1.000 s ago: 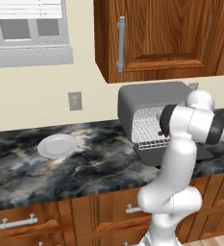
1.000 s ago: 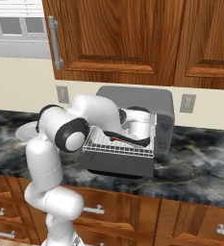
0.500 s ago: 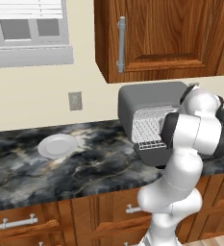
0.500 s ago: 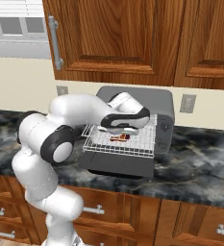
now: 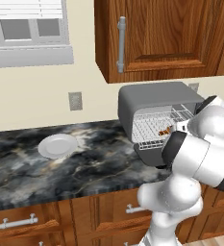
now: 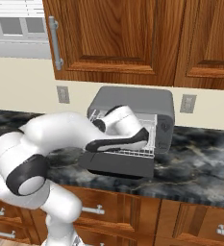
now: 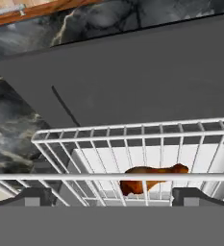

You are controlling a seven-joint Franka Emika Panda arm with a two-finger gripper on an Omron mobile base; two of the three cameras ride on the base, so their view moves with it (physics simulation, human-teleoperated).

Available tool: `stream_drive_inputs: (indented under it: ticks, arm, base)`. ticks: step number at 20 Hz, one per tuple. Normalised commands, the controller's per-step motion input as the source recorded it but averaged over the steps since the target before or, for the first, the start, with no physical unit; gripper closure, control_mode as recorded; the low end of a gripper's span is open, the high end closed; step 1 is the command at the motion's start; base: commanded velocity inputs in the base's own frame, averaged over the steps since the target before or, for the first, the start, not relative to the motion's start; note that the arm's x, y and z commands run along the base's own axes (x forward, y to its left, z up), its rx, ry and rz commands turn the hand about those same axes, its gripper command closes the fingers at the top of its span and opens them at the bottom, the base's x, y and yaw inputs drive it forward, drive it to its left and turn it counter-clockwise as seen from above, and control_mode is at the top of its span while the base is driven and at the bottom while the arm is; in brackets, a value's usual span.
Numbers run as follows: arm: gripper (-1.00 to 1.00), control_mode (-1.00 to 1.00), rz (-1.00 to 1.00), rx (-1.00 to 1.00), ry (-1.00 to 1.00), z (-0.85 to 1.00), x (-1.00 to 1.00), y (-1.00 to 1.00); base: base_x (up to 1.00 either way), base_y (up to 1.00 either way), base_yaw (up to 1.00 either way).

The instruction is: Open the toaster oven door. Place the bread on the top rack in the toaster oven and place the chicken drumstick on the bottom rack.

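Over the last second the gripper (image 7: pixel 114 196) has been drawn back from the mouth of the toaster oven (image 5: pixel 156 103). A second ago the hand was seen deep between the shelves. Half a second ago it hung just above the chicken drumstick (image 7: pixel 152 177). Now the fingertips (image 7: pixel 36 196) are spread wide at the bottom of the hand view with nothing held between them. The drumstick is left lying free on a wire grid, low and centre in that view.

In the left base view the drumstick (image 5: pixel 164 130) is seen right of centre, inside the oven, below the top rack (image 5: pixel 156 114) and on what is judged to be the bottom rack (image 5: pixel 149 140). The drumstick part of the task is therefore judged to be done, and a further withdrawal of the arm is to be expected.

The toaster oven door (image 6: pixel 116 166) is folded fully down, flat in front of the oven at the lower centre of the right base view. In the hand view it spans the upper half as a dark panel (image 7: pixel 132 72).

Whether bread lies on the top rack cannot be told, as that shelf is partly hidden by the arm. Nothing is carried on the white round plate (image 5: pixel 58 145), which is set on the counter at the left of the left base view, well apart from the oven.
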Motion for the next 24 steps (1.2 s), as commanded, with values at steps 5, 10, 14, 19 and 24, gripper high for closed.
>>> stream_drive_inputs:
  ticks: [5, 10, 14, 19, 24]
  arm:
    - [-1.0, -1.0, 0.0, 0.01, -0.21, 0.76, -0.14, -0.09]
    - [-1.0, -1.0, 0.0, 0.01, -0.06, 0.93, -0.42, -0.09]
    - [-1.0, -1.0, 0.0, 0.0, 0.0, 0.65, -0.61, -0.03]
    - [-1.0, -1.0, 0.06, 0.04, 0.02, 0.6, -0.53, 0.0]
    - [-1.0, -1.0, 0.12, 0.08, 0.11, 0.74, -0.28, 0.0]
  base:
    - [0.0, 0.0, 0.0]
    - [0.0, 0.0, 0.0]
    - [0.0, 0.0, 0.0]
    - [0.0, 0.0, 0.0]
    - [0.0, 0.0, 0.0]
